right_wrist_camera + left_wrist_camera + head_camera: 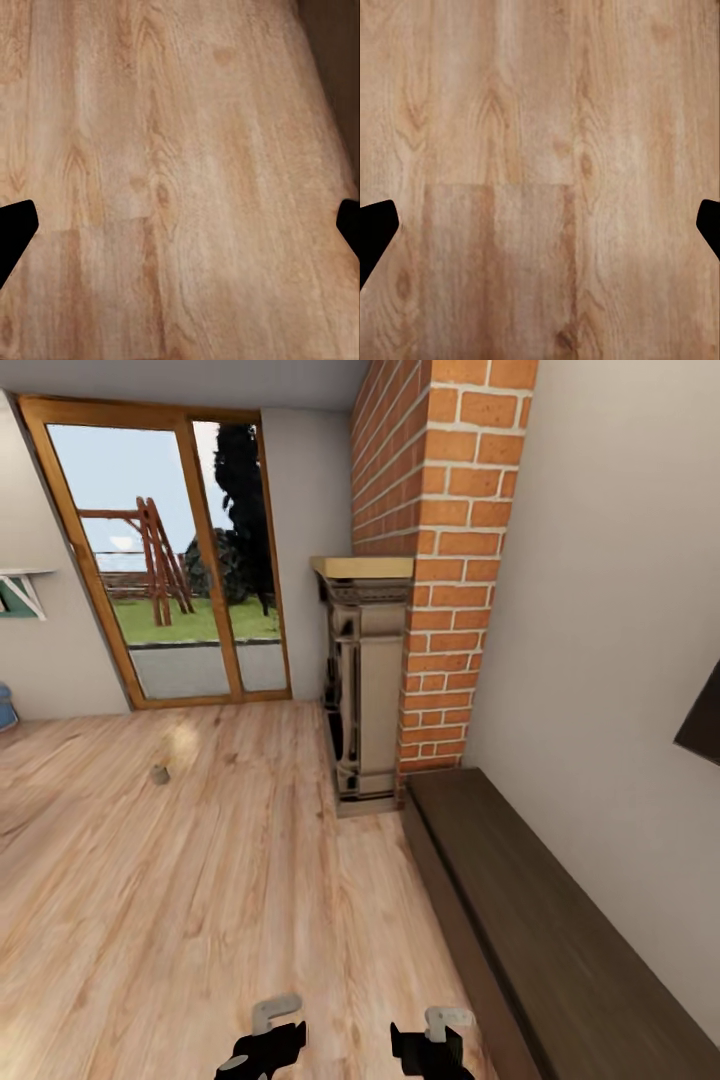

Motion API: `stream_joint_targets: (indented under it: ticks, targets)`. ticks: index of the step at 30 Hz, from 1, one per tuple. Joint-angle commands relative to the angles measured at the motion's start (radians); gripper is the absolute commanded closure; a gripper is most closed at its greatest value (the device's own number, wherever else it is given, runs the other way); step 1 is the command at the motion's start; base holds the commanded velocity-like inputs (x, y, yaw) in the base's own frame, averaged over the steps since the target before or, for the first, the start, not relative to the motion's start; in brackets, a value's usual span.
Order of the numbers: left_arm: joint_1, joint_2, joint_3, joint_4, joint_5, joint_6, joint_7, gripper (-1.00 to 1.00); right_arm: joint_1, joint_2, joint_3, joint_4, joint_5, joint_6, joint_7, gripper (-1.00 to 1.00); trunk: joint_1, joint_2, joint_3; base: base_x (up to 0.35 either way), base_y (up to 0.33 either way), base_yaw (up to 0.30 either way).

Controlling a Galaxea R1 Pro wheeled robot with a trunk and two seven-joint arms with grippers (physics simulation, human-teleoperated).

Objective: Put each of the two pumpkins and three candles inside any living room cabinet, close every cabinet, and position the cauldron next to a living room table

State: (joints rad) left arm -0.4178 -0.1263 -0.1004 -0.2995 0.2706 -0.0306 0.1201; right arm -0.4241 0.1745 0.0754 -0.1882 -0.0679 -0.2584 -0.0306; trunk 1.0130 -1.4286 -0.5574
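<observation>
While both the left gripper [262, 1048] and right gripper [432, 1050] hang wide open and empty over the wooden floor [200, 900], a small grey-beige candle [160, 774] stands ahead-left, well apart from the dark cabinet [560, 940] on the right, so approaching it squarely seems wise.

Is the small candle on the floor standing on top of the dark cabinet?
No, the candle stands on the wooden floor, far from the cabinet.

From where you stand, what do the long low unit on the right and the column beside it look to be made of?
The cabinet looks like dark-brown wood with a matte finish: faint grain runs along its flat top, though it could be veneer. The chimney column looks like rough red-orange brick with pale mortar joints. The floor appears to be light, slightly glossy wood planking with visible knots.
</observation>
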Motion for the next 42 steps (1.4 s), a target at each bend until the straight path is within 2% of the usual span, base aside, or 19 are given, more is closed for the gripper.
stream_joint_targets:
  ticks: [1,42]
  targets:
    - [-0.001,0.0,-0.009,0.0,0.01,-0.003,0.006,-1.0,-0.001,0.0,0.007,0.001,-0.007,-0.004,-0.003,-1.0,0.001,0.0,-0.001,0.309,0.193,0.228]
    - [-0.001,0.0,-0.009,0.0,0.01,-0.003,0.006,-1.0,-0.001,0.0,0.007,0.002,-0.003,-0.004,-0.003,-1.0,0.001,0.0,0.0,0.304,0.134,0.015]
